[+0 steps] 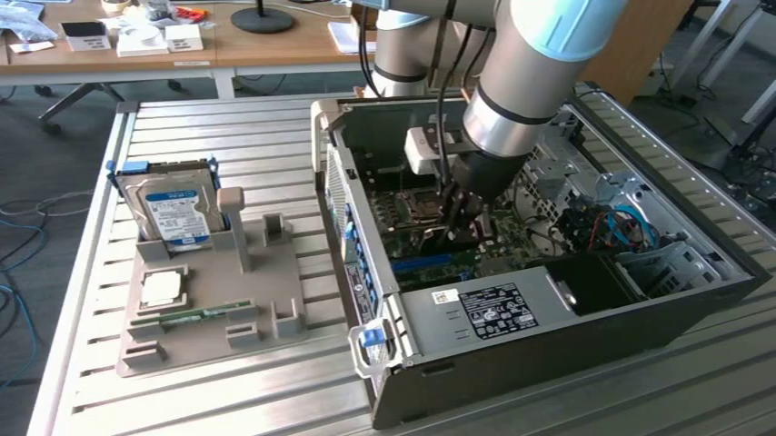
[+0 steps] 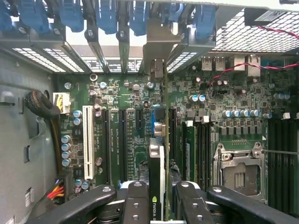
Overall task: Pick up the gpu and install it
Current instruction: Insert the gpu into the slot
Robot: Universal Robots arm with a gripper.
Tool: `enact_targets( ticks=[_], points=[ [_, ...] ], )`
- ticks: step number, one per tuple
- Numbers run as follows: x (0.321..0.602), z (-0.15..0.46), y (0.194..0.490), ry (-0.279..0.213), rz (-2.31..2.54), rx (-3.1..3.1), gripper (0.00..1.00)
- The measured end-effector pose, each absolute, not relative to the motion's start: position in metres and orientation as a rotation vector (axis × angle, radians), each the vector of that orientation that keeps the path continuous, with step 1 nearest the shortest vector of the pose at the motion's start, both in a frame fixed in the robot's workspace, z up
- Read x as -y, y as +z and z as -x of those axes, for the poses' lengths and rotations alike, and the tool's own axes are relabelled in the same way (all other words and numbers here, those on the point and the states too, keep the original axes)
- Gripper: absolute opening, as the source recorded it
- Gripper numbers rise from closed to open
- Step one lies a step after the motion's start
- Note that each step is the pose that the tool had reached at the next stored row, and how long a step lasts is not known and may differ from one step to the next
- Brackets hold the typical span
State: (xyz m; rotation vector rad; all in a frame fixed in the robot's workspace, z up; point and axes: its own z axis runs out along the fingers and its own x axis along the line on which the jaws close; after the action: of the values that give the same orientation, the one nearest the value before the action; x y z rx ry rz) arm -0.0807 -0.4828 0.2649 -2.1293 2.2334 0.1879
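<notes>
Gripper in the wrist view: jaws partly closed, black fingers pinching both faces of the gpu at its upper edge. The card is held edge-on and upright, its long edge parallel to the expansion slots on the motherboard, likely so its connector edge can drop straight into a slot. It hangs over the blue slot, between the black slots and the CPU socket. The silver end bracket points at the rear slot openings, lined up with one gap. Cannot tell whether the card is seated or just above the slot.

Exterior view: the gripper is down inside the open computer case, arm coming in from above, fingers just over the board. The gray fixture tray on the slatted table sits at the exterior view's left, well apart from the case. It holds the hard drive upright, a CPU and a memory stick.
</notes>
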Motion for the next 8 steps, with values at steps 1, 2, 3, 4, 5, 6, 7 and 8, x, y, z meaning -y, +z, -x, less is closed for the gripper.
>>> enact_targets(
  ticks=[1, 2, 3, 4, 5, 6, 7, 8],
  points=[
    [0.4829, 0.0807, 0.2649, 0.187, 2.130, -2.235, 0.27],
    [0.4829, 0.0806, 0.2650, 0.186, 2.131, -2.235, 0.27],
    [0.4829, 0.0806, 0.2650, 0.186, 2.131, -2.235, 0.27],
    [0.4829, 0.0806, 0.2650, 0.186, 2.131, -2.235, 0.27],
    [0.4829, 0.0806, 0.2650, 0.186, 2.131, -2.235, 0.27],
    [0.4828, 0.0799, 0.2648, 0.188, 2.132, -2.236, 0.27],
    [0.4828, 0.0788, 0.2648, 0.194, 2.134, -2.239, 0.27],
    [0.4828, 0.0774, 0.2649, 0.203, 2.137, -2.244, 0.27]
  ],
)
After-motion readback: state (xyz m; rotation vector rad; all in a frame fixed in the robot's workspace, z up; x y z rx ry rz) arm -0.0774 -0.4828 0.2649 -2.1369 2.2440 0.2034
